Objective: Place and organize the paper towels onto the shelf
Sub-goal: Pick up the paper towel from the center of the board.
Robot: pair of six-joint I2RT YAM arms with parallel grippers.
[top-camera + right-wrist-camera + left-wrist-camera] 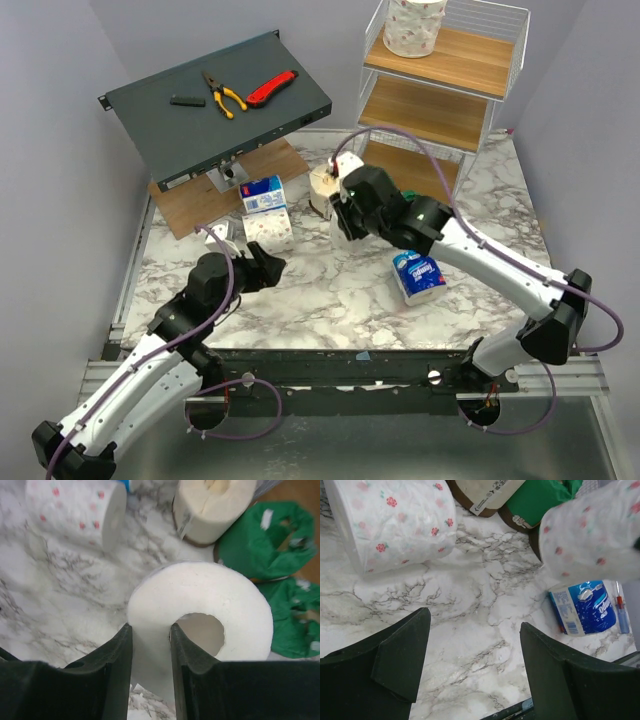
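Your right tool (151, 632) pinched the roll (210, 590) by its wall, one finger in the core, at 7 o'clock from the shelf (470, 62). It looked light, soft, crushable; your left tool (475, 622) gaped empty.

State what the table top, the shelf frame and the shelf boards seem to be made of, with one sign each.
Table top: marble or marble-print laminate, smooth; white with grey veins.
Shelf frame: thin wire, likely white-coated metal; slim straight rods.
Shelf boards: light wood or wood-look board, matte; warm tan, grain barely visible.
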